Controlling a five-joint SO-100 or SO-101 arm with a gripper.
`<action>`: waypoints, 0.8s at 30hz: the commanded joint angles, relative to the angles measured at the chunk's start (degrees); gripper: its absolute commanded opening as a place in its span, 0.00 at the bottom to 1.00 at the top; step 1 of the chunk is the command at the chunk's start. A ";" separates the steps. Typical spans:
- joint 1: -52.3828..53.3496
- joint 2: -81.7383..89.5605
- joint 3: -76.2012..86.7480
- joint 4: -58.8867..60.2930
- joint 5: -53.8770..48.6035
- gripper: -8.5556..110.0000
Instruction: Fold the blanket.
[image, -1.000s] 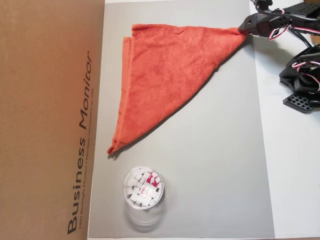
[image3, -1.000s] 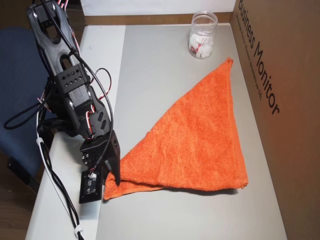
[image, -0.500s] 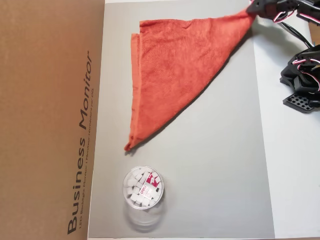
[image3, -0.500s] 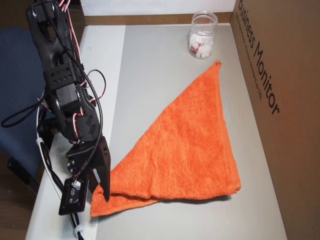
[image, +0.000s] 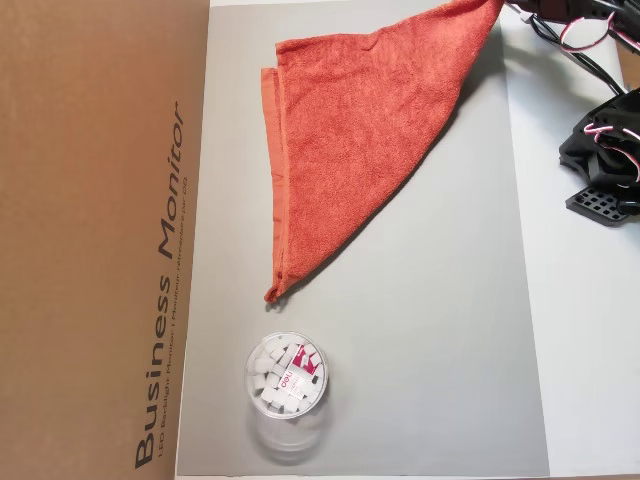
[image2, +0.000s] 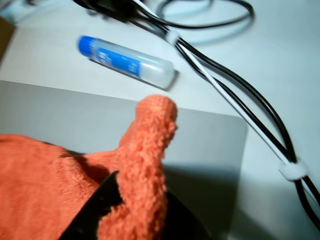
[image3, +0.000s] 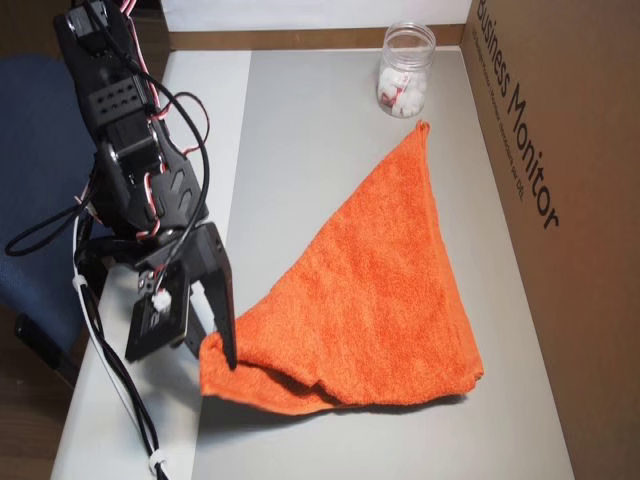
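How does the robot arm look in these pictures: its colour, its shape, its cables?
The arm is built from matte black plastic links with blocky servo housings, one showing a grid of small holes. Thin red, white and black wires loop between the joints, and thicker black cables run off its base. The end effector has two flat, tapering black fingers.

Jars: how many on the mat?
1. The clear jar of white pieces sits just past the blanket's free tip, by the cardboard box; also visible in the other overhead view.

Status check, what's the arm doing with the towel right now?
Gripper shut on blanket corner, lifted. Blanket folded into a triangle on the grey mat. Jar sits just past its far tip.
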 joint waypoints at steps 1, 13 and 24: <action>-2.29 5.36 -0.79 0.00 -0.79 0.07; -15.82 9.40 -5.80 -0.97 -6.24 0.07; -29.27 7.91 -13.62 -1.05 -9.67 0.07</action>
